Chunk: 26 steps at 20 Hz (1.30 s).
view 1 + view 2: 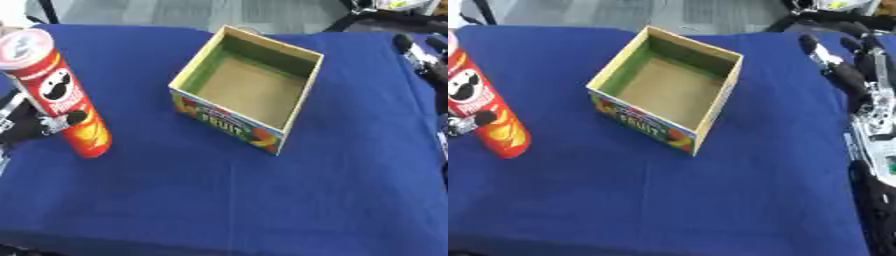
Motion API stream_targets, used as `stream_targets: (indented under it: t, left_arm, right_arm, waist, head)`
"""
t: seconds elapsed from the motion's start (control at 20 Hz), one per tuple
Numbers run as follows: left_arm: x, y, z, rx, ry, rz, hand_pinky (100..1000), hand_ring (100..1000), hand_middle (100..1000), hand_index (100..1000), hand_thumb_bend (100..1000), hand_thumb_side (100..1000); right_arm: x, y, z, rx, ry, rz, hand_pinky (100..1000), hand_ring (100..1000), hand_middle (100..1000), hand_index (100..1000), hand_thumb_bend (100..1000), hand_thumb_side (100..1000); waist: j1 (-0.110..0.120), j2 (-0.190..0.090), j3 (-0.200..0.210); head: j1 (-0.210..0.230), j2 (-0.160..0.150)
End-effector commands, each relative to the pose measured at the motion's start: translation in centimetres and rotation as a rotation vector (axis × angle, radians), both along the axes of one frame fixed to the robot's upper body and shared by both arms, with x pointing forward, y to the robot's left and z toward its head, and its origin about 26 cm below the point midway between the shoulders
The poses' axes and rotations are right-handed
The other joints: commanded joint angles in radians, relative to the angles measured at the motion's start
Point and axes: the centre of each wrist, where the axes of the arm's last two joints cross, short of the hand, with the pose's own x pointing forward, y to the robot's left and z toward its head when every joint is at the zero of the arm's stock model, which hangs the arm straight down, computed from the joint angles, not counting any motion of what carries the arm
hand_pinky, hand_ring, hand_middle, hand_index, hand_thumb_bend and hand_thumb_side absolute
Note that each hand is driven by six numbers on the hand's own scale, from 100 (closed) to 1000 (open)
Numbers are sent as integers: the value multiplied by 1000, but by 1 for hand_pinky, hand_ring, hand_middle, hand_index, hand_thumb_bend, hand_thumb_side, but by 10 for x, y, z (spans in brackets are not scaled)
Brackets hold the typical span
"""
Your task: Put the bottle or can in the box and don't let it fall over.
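A tall red Pringles can [63,95] with a pale lid stands tilted a little on the blue cloth at the left. My left hand [31,124] comes in from the left edge and its open fingers are on either side of the can's lower half. An open cardboard box [248,90] with fruit print on its front stands empty in the middle, to the right of the can. My right hand [852,75] is held still above the table at the right edge with fingers straight, apart from both.
The blue cloth [219,200] covers the whole table, with bare room in front of the box and between box and can. The table's far edge and grey floor lie behind the box.
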Motion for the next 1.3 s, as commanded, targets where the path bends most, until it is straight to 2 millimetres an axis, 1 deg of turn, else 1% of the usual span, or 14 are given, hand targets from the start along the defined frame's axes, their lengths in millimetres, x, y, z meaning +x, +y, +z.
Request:
stream_targets:
  t: [0.05,0.2,0.4,0.65,0.8,0.9,0.95,1.1,1.2,1.3]
  left_arm:
    - [3,1,11,5,-28,2,958,1000,845,825,705,401]
    - [4,-1,10,-9,-21,0,958,1000,843,811,699,402]
    - [6,-4,8,-16,-16,-6,957,1000,843,815,697,398]
    - [10,-6,9,-16,-21,-10,956,1000,842,820,706,393]
    - [12,-8,11,-13,-26,-12,954,1000,837,805,697,397]
    - [13,-9,11,-16,-30,-12,949,1000,824,729,666,393]
    - [13,-10,11,-16,-32,-12,947,1000,820,713,646,389]
    - [12,-9,11,-26,-36,-6,935,1000,798,643,545,397]
    - [12,-8,12,-37,-36,4,930,1000,786,597,442,391]
    - [11,-7,12,-43,-36,10,925,1000,774,558,362,380]
  right_arm:
    - [0,0,9,-9,-27,8,738,972,1000,806,731,355]
    - [0,0,9,-8,-25,9,739,972,1000,806,731,353]
    - [1,0,10,-7,-27,11,739,972,1000,806,731,352]
    - [1,0,9,-5,-27,15,739,972,1000,806,730,352]
    - [1,1,10,-5,-27,16,739,972,1000,806,730,352]
    - [1,1,10,-5,-28,17,740,972,1000,807,730,351]
    - [1,1,10,-5,-28,17,740,972,1000,807,730,351]
    - [1,0,9,-4,-27,16,740,973,1000,807,729,351]
    - [1,0,9,-4,-27,16,740,973,1000,807,728,352]
    - [1,0,9,-4,-27,16,740,973,1000,807,728,354]
  waist:
    - [2,-13,-1]
    - [1,-12,-2]
    - [-1,-10,-3]
    - [-1,-9,-4]
    - [-1,-9,-5]
    - [-2,-8,-6]
    - [-1,-8,-6]
    - [0,-7,-7]
    - [1,-7,-6]
    - [1,-8,-5]
  head:
    - [4,-10]
    - [6,-12]
    - [7,-11]
    - [9,-12]
    - [11,-12]
    - [11,-12]
    - [11,-11]
    - [11,-10]
    - [10,-10]
    - [10,-10]
